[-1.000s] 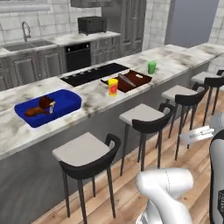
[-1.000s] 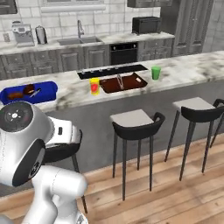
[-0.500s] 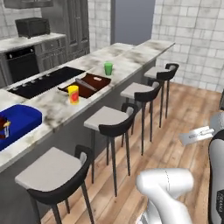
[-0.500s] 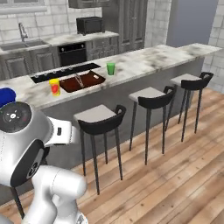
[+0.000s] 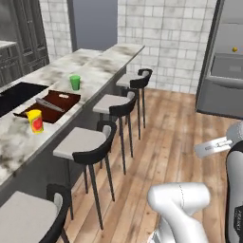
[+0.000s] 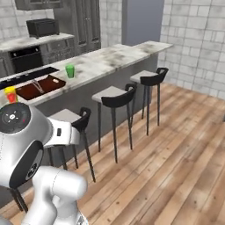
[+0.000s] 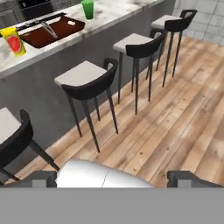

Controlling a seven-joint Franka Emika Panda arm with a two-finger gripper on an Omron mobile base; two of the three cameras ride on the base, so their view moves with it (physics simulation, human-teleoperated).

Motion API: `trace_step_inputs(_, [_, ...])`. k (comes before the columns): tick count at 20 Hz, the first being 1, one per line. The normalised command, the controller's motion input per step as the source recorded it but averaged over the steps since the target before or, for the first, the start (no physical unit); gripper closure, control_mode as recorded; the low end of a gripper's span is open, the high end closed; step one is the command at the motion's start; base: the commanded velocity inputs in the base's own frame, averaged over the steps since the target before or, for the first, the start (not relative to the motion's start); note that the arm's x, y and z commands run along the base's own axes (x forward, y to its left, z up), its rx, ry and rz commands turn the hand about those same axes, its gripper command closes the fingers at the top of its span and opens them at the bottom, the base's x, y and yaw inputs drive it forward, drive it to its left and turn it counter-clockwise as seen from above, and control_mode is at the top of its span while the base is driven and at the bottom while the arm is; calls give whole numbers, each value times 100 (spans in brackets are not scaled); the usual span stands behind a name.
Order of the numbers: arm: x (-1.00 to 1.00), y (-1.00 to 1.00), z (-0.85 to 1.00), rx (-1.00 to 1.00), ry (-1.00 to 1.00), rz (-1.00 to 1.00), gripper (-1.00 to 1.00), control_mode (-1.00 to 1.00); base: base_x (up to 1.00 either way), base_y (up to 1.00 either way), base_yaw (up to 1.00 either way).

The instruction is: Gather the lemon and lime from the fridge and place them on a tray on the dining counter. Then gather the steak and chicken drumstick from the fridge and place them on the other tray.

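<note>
The fridge [image 5: 222, 66] stands at the far right, its grey inner shelves showing. On an upper shelf sits the lemon [image 5: 234, 49], a small yellow-orange ball. The red-brown tray [image 5: 62, 100] [image 6: 27, 90] [image 7: 65, 27] lies on the white marble dining counter [image 5: 97, 64] [image 6: 110, 55] with a metal utensil [image 7: 47, 29] in it. My gripper [image 7: 116, 179] hangs open over the wooden floor in front of the stools, far from both tray and fridge, with nothing between its fingertips [image 7: 43, 179]. The lime, steak, chicken drumstick and the other tray are out of view.
A green cup [image 5: 74, 82] [image 6: 70, 70] [image 7: 88, 8] and a yellow cup with a red mark [image 5: 35, 121] [image 6: 9, 93] [image 7: 14, 41] flank the tray. Black-backed stools [image 5: 116, 104] [image 6: 115, 96] [image 7: 89, 78] line the counter front. Open wooden floor [image 5: 166, 137] stretches toward the fridge.
The whole picture has swung right as the base turned. The blue tray has left the views, and the fridge has come in at the right. The gripper stays open.
</note>
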Motion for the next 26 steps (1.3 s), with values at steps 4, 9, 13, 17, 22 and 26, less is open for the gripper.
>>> trace_step_inputs(4, [0, 0, 0, 0, 0, 0, -100, 100, 42, -42, -35])
trace_step_inputs(9, [0, 0, 0, 0, 0, 0, -100, 100, 48, -42, -34])
trace_step_inputs(13, [0, 0, 0, 0, 0, 0, -100, 100, 53, -47, -31])
trace_step_inputs(17, [0, 0, 0, 0, 0, 0, -100, 100, 60, -46, -29])
trace_step_inputs(22, [0, 0, 0, 0, 0, 0, -100, 100, 62, -45, -26])
trace_step_inputs(26, [0, 0, 0, 0, 0, 0, -100, 100, 65, -43, -23])
